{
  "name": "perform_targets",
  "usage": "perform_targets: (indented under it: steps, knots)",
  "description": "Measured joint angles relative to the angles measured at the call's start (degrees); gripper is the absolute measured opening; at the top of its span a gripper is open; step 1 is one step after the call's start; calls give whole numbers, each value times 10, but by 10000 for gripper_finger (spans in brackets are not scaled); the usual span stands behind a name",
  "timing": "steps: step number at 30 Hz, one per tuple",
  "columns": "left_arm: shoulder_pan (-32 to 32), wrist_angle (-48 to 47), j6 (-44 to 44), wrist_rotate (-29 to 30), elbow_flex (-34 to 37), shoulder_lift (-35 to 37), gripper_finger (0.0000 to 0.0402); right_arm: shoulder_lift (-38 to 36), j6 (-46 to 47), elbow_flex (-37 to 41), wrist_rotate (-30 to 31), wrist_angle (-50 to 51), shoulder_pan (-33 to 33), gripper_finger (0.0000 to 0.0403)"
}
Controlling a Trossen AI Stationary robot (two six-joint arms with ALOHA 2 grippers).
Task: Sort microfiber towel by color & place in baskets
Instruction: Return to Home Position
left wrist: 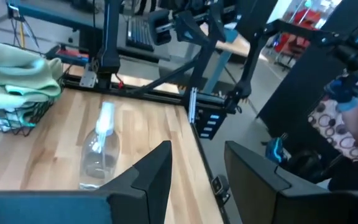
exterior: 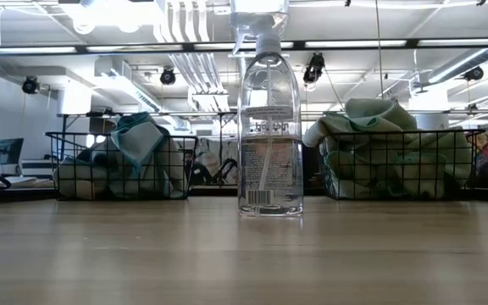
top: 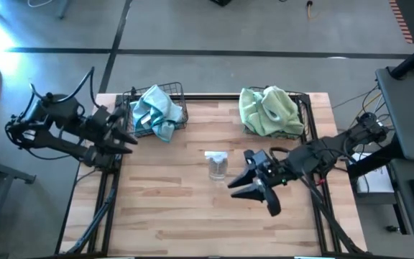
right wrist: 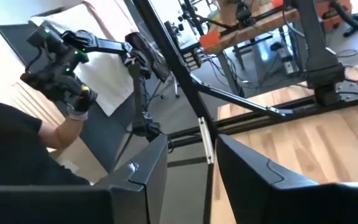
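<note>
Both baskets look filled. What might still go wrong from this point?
1. The open right gripper hangs well above and to the side of the upright spray bottle; a careless move down might tip it over.
2. A blue towel seems to drape over the front rim of the left basket, near the left gripper; it may slide out or get snagged.

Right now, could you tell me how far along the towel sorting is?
It looks essentially finished. Blue towels fill the left basket, green towels the right basket, and no towel lies loose on the table. Nothing is in hand: the left gripper at the table's left edge and the right gripper well above the spray bottle's height are open and empty. Only parking the arms seems left.
</note>
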State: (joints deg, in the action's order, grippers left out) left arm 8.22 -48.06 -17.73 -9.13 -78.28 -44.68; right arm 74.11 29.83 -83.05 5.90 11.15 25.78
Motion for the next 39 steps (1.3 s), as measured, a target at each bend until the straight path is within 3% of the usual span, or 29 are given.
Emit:
perform_targets:
  steps: [6,13,16,32,39]
  knots:
    - [0,89,-4,0,86,74,133,4,-43,2,19,8,0,128]
    - [0,121,-10,1,152,148,133,-7,-73,35,20,-1,0,135]
    - [0,143,-10,1,187,175,133,-15,-73,68,49,-13,0,133]
    - [0,292,-23,-9,396,300,132,-94,-69,299,56,-273,0,133]
    - [0,356,-33,-9,486,372,132,-120,-67,347,55,-300,0,131]
